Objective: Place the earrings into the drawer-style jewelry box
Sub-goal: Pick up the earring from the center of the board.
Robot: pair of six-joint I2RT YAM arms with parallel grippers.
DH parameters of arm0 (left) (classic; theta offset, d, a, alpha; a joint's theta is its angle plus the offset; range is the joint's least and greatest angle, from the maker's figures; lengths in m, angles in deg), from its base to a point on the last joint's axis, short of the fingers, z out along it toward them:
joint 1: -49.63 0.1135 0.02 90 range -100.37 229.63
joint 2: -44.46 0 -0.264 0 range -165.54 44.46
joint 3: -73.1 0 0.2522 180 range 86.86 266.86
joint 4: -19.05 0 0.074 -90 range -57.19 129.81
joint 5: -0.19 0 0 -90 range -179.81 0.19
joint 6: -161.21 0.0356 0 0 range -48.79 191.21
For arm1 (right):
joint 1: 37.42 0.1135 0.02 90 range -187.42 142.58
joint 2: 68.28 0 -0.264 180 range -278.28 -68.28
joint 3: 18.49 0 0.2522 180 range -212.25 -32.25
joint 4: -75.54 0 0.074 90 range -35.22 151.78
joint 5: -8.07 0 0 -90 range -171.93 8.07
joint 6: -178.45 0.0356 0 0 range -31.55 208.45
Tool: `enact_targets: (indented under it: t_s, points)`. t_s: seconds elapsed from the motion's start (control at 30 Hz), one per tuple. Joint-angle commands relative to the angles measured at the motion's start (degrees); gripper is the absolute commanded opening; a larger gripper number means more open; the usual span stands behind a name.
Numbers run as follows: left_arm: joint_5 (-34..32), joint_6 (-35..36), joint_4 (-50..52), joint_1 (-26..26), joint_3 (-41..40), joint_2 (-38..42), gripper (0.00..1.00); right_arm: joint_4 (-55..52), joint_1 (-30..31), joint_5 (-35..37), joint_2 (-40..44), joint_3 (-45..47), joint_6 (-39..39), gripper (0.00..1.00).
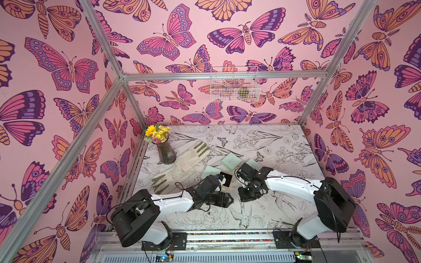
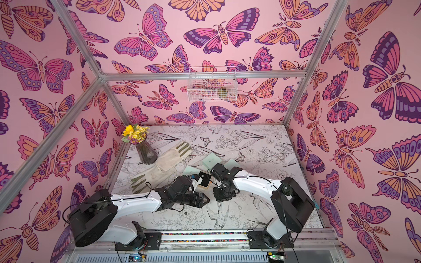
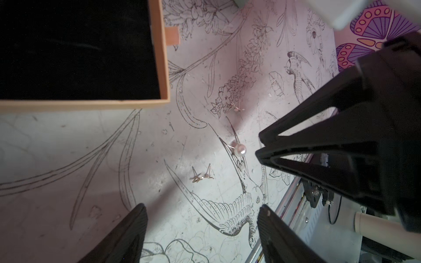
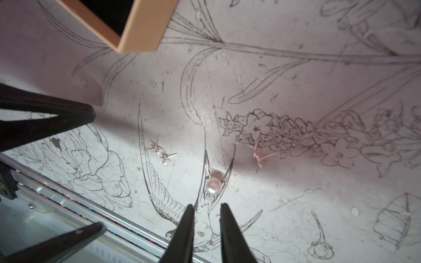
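Both top views are bright, evenly and diffusely lit. Colours are saturated, and the table (image 1: 284, 141) (image 2: 262, 141) carries only faint, soft shadows beneath the arms. Wide-angle distortion stretches the walls toward the frame edges, and fine detail is slightly soft.

The wrist views are dimmer, with a pinkish cast and broad, soft-edged shadow bands across the table. In the left wrist view the drawer (image 3: 75, 50) lining is featureless black, and the left fingers (image 3: 127, 236) are blurred, too close for focus. In the right wrist view the right fingers (image 4: 182, 234) look crisper, and the pearl earring (image 4: 213, 185) shows a pale glare spot.
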Motion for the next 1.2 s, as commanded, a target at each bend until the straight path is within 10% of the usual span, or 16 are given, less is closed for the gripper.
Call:
enact_targets:
  t_s: [0.0, 1.17]
  points:
    - [-0.8, -0.2, -1.4, -0.2, -1.1, 0.4, 0.78, -2.0, 0.4, 0.3, -2.1, -1.9, 0.8, 0.26]
    - [-1.6, 0.3, -1.6, 0.9, -3.0, 1.9, 0.78, -2.6, 3.0, 4.0, -9.2, -3.1, 1.1, 0.22]
